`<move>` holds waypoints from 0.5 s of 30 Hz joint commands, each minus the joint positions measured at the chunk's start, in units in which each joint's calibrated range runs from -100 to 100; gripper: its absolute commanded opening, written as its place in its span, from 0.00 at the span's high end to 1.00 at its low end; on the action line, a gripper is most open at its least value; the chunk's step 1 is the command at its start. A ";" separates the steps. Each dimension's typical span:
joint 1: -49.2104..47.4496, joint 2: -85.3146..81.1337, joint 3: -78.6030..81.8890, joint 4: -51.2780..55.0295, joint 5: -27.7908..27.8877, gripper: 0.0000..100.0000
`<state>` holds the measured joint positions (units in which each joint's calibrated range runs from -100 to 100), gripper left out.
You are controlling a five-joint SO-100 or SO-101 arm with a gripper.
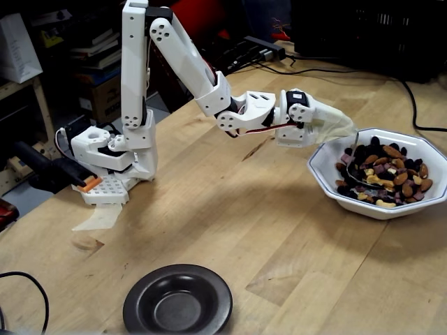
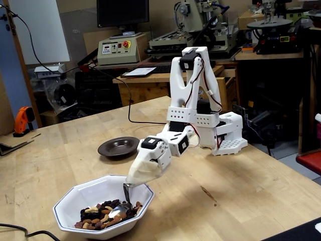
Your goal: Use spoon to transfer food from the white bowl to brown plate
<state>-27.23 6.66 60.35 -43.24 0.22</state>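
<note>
Jaws are wrapped in some tan tape or cloth, so how far they're open can't really be read, but the gripper (image 1: 342, 129) clearly has the spoon (image 1: 355, 167) by its handle in both fixed views. It's hanging right over the near rim of the white bowl (image 1: 328, 187), which sits close to the table's front edge in a fixed view (image 2: 67, 225).

Plenty of bare wooden table (image 1: 265, 230) between the bowl and the brown plate (image 1: 177, 300); those two are well apart, with nothing lying in between. In a fixed view the plate (image 2: 119, 147) sits behind the bowl, off to the left of the arm's white base (image 2: 228, 134).

Bowl holds the food (image 1: 384, 176), a mix of almonds, cashews and dark raisins covering the bottom. Plate's centre looks empty.

Spoon handle runs nearly vertical, top end in the gripper, scoop end (image 2: 119, 210) down among the nuts. The scoop looks tipped toward the bowl's middle. Can't tell whether anything's sitting on it.
</note>
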 commanded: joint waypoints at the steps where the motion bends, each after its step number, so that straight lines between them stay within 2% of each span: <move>1: 2.41 -1.14 -1.59 -0.01 -1.51 0.96; 15: 6.63 -0.54 -16.28 -0.01 -3.52 0.96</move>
<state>-21.24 7.51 49.07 -42.51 -3.10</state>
